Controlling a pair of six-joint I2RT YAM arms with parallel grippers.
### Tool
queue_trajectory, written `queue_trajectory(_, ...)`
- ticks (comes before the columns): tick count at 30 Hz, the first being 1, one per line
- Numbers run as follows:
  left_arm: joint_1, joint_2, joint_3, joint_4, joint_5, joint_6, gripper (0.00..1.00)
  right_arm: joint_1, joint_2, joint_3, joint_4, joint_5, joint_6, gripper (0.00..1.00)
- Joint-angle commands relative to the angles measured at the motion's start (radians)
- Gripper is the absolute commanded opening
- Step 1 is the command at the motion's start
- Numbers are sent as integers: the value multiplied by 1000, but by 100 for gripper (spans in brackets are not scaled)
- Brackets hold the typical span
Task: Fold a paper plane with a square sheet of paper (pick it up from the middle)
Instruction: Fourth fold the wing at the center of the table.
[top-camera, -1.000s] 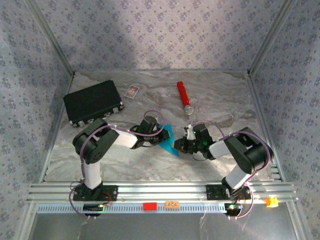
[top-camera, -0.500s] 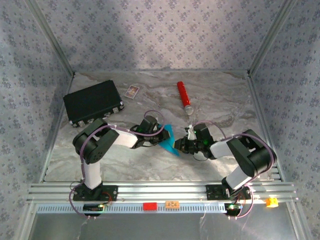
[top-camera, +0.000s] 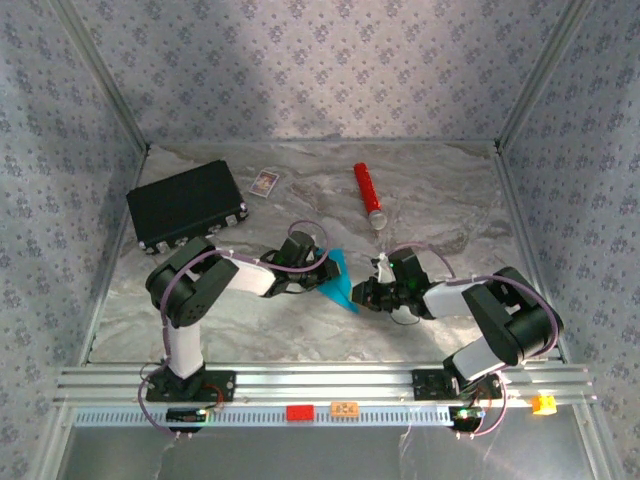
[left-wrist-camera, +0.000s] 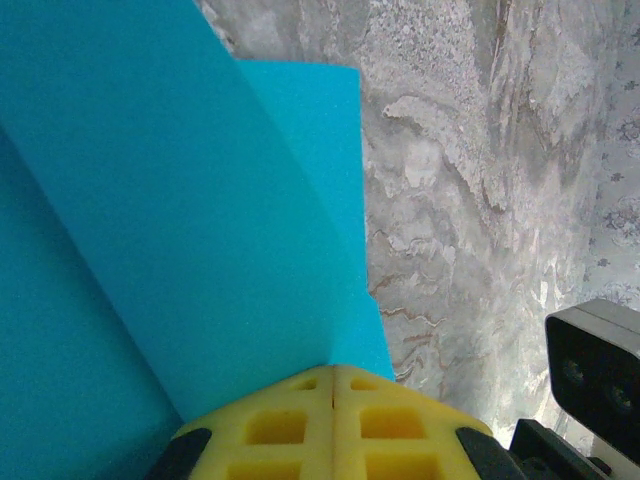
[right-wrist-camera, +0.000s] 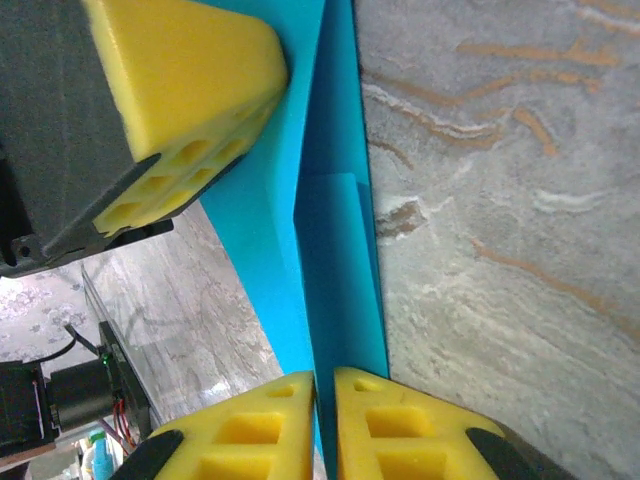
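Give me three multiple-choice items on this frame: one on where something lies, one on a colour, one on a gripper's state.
1. The red cylinder lies: A) at the far side of the table, right of the white card; B) at the near edge; C) against the left wall.
2. The paper is: A) white; B) cyan-blue; C) yellow.
3. The left gripper is: A) open above the paper; B) shut on nothing; C) shut on the paper.
Answers: 1 A, as the top view shows; 2 B, in every view; 3 C, its jaws pinch the paper.
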Motion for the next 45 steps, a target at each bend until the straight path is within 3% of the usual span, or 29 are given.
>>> queue_trajectory(1,9,38,-1,-41,-16,-1,1,8,15,-22,-97,4,-18,13)
queue_trajectory(15,11,35,-7,-37,-20,-5,1,20,-46,-37,-173,33,-37,20)
queue_trajectory(22,11,34,-9,-35,-18,-6,1,26,-46,-63,-179,66,-36,11)
queue_trajectory(31,12,32,-14,-30,-19,-9,1,31,-77,-75,-189,64,-22,17)
queue_trajectory(40,10,34,-17,-27,-17,-11,0,39,-87,-103,-199,78,-12,9)
queue_trajectory(45,10,35,-15,-29,-16,-11,0,39,-111,-103,-221,82,-11,12)
